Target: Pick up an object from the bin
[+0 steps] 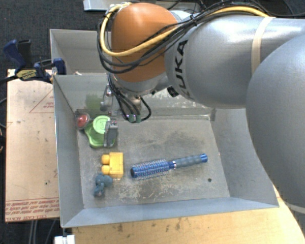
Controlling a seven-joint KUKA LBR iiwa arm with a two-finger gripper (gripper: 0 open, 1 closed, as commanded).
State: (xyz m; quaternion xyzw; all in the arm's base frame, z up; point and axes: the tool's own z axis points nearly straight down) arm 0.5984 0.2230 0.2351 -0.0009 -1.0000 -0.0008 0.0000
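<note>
The hand [110, 131] hangs at the three o'clock edge of the green cup [95, 132], at nine o'clock in the bin [193, 136]; whether it is apart or together, I cannot tell.

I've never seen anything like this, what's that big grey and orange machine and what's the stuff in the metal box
It is a robot arm, filmed by one camera from above, reaching in from the right; the orange dome covers its wrist. Its gripper is at a green cup-like thing in the left of the bin. Beside that lies a small red thing; nearer the front, a yellow block, a blue brush and a small blue-grey figure. Whether it holds anything I cannot tell.
</note>
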